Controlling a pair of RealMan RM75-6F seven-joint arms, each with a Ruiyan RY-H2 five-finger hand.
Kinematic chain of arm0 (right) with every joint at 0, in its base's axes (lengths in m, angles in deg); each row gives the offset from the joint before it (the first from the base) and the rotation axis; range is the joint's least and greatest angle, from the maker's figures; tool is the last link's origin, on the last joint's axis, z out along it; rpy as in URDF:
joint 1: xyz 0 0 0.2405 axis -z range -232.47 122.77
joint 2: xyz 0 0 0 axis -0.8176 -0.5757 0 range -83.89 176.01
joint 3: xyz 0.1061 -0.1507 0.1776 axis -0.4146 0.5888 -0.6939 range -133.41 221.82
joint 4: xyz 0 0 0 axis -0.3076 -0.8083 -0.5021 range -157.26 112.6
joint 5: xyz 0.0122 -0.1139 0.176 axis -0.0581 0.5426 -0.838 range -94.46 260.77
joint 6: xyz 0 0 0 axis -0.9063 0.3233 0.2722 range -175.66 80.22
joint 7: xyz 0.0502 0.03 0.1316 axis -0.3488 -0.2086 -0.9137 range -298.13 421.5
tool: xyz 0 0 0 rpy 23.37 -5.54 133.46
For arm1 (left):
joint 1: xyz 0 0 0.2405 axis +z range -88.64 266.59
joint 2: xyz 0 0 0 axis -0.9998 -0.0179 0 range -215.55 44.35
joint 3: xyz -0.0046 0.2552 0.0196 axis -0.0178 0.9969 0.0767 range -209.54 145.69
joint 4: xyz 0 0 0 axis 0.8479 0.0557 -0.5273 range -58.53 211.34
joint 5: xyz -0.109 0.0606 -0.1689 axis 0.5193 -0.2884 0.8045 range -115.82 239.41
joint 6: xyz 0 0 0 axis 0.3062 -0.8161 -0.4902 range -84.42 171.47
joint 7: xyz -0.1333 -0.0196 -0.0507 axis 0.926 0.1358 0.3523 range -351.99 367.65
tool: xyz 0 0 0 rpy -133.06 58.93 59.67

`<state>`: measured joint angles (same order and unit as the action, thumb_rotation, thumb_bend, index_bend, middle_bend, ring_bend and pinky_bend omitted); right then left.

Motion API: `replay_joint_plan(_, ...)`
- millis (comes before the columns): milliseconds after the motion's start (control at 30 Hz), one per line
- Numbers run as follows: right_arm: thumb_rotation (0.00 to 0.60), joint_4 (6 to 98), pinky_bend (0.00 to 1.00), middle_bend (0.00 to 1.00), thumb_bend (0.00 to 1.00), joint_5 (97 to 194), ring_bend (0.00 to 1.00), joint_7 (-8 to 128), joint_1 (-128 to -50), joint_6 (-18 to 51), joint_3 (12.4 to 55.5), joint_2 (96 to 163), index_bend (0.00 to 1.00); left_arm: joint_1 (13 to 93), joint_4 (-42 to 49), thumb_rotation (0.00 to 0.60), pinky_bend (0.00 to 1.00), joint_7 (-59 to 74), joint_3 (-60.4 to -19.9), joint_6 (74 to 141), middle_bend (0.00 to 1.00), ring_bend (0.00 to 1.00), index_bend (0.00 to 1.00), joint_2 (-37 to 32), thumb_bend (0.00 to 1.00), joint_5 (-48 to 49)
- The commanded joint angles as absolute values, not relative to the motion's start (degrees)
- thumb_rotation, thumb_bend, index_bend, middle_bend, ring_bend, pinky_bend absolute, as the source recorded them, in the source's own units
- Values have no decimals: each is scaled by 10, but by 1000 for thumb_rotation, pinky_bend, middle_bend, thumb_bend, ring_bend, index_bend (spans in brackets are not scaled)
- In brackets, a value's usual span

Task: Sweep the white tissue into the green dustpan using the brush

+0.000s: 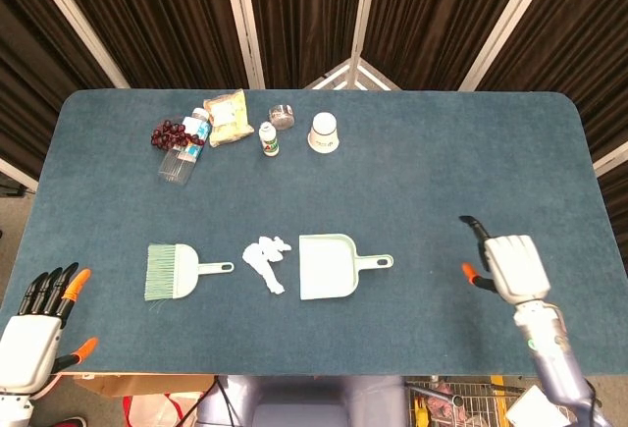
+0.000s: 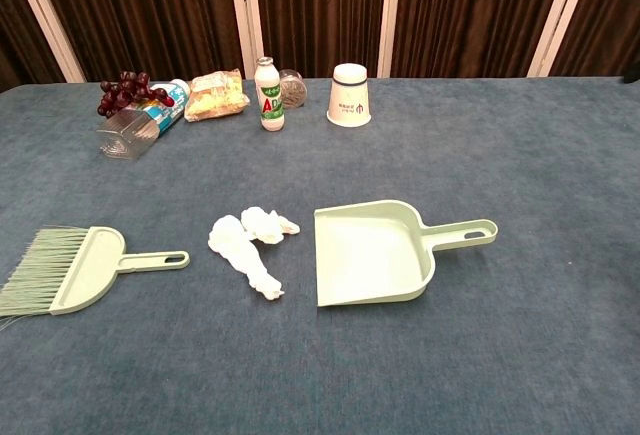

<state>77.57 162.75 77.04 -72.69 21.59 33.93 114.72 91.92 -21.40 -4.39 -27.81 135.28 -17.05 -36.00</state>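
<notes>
**Reach toward the dustpan handle; nothing grasped yet**

A blue felt-covered table is set before dark pleated curtains. Near its centre three task items are laid in a row: the brush at nine o'clock of the white tissue, bristles pointing away from it and handle toward it, and the green dustpan just beside the tissue at three o'clock, its open mouth facing the tissue and its handle pointing away. The tissue is seen crumpled and apart from both tools, close to the pan's lip.

The right hand is seen over the table at three o'clock of the dustpan handle, well apart from it; nothing is held, and its fingers are seen half-closed, the thumb standing apart. The left hand is seen at the table's near-left corner, fingers spread and empty, at about seven o'clock of the brush.

The task is judged to be at its opening step, with neither tool taken up. The next move is judged to call for the dustpan handle to be gripped by the right hand and the brush handle by the left, so that the tissue can be swept toward three o'clock into the pan.

At the far edge a paper cup, a small bottle and grapes are left aside.
</notes>
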Motion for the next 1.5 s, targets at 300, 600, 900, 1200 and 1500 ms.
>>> replay_joint_plan(300,600,778,838,805,303,1508,777,936,-803,152,339,1273,285,919,-210,600,31,-40,-278,1351,0,0,0,-171,32,-357)
replay_joint_plan(600,600,754,838,805,303,1474,777,979,-827,149,349,1338,285,917,-210,600,31,-37,-279,1347,0,0,0,-173,32,-353)
replay_joint_plan(900,600,705,838,805,303,1441,777,994,-848,158,344,1394,289,915,-210,600,31,-37,-278,1345,0,0,0,-172,32,-355)
replay_joint_plan(1200,600,685,838,805,303,1430,777,993,-852,168,348,1407,398,914,-209,600,31,-38,-277,1343,0,0,0,-171,32,-356)
replay_joint_plan(1500,600,674,838,805,321,1417,777,993,-859,166,349,1414,447,913,-210,600,31,-40,-276,1342,0,0,0,-170,33,-358)
